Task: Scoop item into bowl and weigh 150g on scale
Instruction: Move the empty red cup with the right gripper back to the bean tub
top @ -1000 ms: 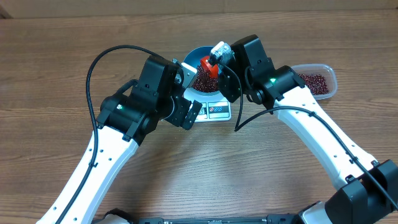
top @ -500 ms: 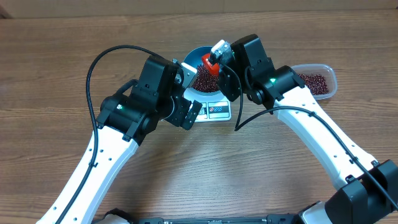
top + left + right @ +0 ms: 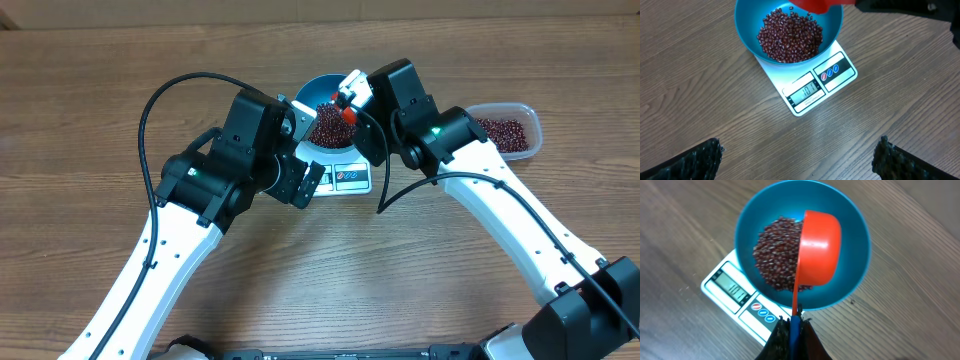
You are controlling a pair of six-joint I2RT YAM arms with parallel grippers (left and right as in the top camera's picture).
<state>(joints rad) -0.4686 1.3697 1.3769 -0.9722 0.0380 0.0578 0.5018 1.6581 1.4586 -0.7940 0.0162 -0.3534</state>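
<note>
Right pincer is squeezed tight on the thin handle of an orange-red plastic scoop. The scoop's round cup hangs tipped over on its side above the bright blue round bowl. I cannot tell if anything is left in the cup.

Lots of tiny dark red-brown beans lie in a loose heap at the bottom of the bowl. Blue wall shows all around the heap.

The bowl sits on the flat white kitchen scale. It covers most of the scale, so only the strip with the little screen and the round buttons sticks out. The screen reads 101. The scale lies on the brown wooden tabletop, about halfway between its left and right edges and closer to the far edge than the near one.

Left pincer hangs over bare wood beside the screen end of the scale. Its two black fingers are spread far apart and nothing is between them.

A clear plastic tub with rounded corners sits on the right side of the scale, also close to the far edge. More of the same beans lie inside it.
</note>
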